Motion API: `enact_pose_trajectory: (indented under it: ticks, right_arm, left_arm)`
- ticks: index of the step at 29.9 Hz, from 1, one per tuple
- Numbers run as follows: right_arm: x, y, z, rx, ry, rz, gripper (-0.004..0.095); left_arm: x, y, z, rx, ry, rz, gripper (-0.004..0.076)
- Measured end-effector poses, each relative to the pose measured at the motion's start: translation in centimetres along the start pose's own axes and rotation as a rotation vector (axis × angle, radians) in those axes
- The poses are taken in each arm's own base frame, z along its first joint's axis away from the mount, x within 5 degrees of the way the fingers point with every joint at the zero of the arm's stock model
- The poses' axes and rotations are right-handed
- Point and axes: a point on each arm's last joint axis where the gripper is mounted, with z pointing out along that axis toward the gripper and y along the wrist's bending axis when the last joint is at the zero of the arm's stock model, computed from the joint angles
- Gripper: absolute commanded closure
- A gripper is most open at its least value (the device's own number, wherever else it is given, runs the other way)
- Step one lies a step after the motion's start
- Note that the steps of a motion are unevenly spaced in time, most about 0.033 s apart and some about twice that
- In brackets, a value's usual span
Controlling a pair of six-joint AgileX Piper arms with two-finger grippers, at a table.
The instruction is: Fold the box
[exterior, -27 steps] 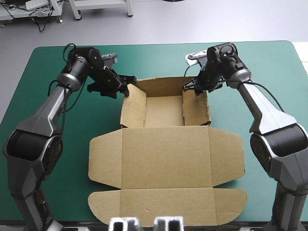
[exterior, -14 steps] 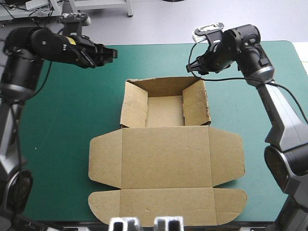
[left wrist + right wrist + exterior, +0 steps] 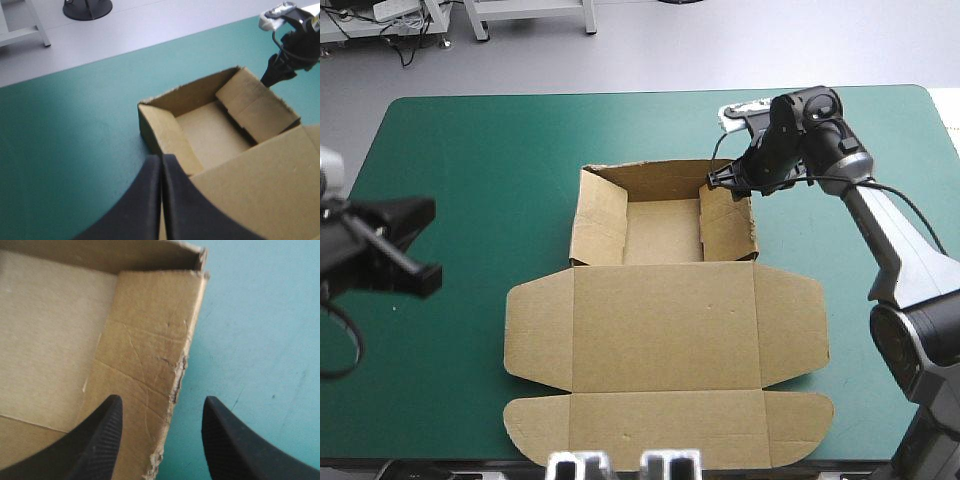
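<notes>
As the box (image 3: 665, 330) sits in the middle of the table (image 3: 470, 150), walls raised and lid flat, the right pincer (image 3: 161, 400), spread apart, straddles its right wall (image 3: 727, 225), probably to tuck it next, while the left pincer (image 3: 161, 161), pressed together, hangs well aside

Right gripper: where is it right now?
In the high view the right gripper hovers open at the box's far right corner, astride its right wall.

Left gripper (image 3: 161, 161) has been pulled back from the box's (image 3: 665, 330) far-left corner and raised near the table's (image 3: 470, 150) left edge. Right gripper (image 3: 718, 180) was lifted, then lowered again to the right wall (image 3: 728, 225), fingers apart across its edge.
</notes>
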Motion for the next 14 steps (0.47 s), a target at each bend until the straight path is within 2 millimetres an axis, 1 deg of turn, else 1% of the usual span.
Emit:
enact_pose_trajectory:
  ticks: [2, 5, 7, 8, 9, 10, 11, 12, 14]
  right_arm:
    - [0.2, 0.0, 1.7, -0.002, 0.049, 0.004, 0.052]
    - [0.2, 0.1, 3.5, -0.021, 0.086, 0.015, 0.0558]
    - [0.1, 0.2, 4.5, -0.031, 0.109, 0.021, 0.0608]
    - [0.1, 0.2, 5.1, -0.033, 0.121, 0.021, 0.0649]
    - [0.1, 0.2, 5.6, -0.034, 0.132, 0.017, 0.0725]
    - [0.2, 0.2, 6.1, -0.032, 0.142, 0.013, 0.0822]
    - [0.2, 0.1, 6.4, -0.027, 0.149, 0.009, 0.0905]
    - [0.2, 0.1, 6.6, -0.021, 0.154, 0.006, 0.0925]
    - [0.2, -0.1, 6.7, 0.0, 0.155, 0.001, 0.0932]
  left_arm:
    - [3.3, -0.4, -1.4, -0.017, 0.014, 0.006, 0.0734]
    - [8.2, -1.0, -3.1, -0.024, -0.003, 0.005, 0.0734]
    - [10.8, -1.3, -3.8, -0.025, -0.013, -0.005, 0.0734]
    - [12.1, -1.4, -3.9, -0.023, -0.008, -0.014, 0.0734]
    - [13.0, -1.5, -4.0, -0.022, 0.003, -0.021, 0.0734]
    - [14.1, -1.6, -3.9, -0.02, 0.023, -0.027, 0.0734]
    - [14.7, -1.6, -3.7, -0.02, 0.03, -0.031, 0.0734]
    - [15.1, -1.6, -3.6, -0.019, 0.036, -0.034, 0.0734]
    - [15.5, -1.5, -3.1, -0.018, 0.06, -0.043, 0.0734]
